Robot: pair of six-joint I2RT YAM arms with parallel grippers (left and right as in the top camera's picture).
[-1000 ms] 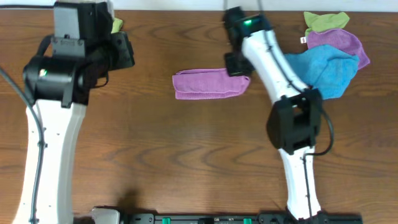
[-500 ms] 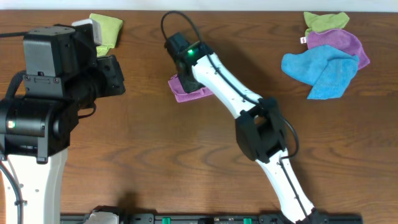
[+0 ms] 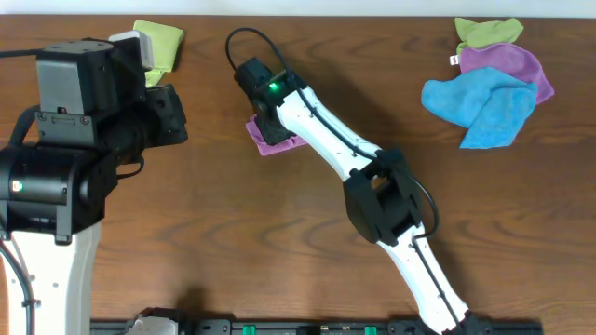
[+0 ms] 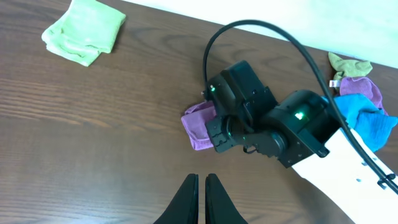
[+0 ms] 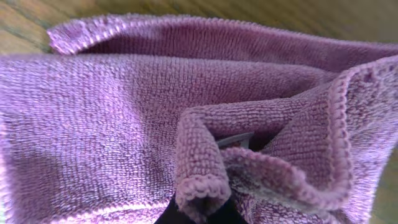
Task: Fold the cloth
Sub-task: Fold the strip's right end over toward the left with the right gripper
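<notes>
The orchid-purple cloth (image 3: 276, 140) lies bunched and doubled over on the wooden table left of centre, and it also shows in the left wrist view (image 4: 198, 127). My right gripper (image 3: 264, 123) reaches across to it and is shut on a rolled hem of the cloth (image 5: 124, 118). In the right wrist view that hem sits pinched at the dark fingertips of my right gripper (image 5: 199, 214). The arm hides much of the cloth from above. My left gripper (image 4: 201, 186) hangs shut and empty above bare wood, well short of the cloth. From overhead, the left gripper (image 3: 177, 113) is at the far left.
A folded lime-green cloth (image 3: 158, 42) lies at the back left. At the back right is a pile: a green cloth (image 3: 489, 33), a rounded purple cloth (image 3: 510, 63) and a bright blue cloth (image 3: 484, 102). The right arm (image 3: 372, 186) slants across the middle.
My right arm has swept left, carrying the cloth's right end over onto its left part, so the long strip is now a short bunch. The left arm drew back, then held still.
</notes>
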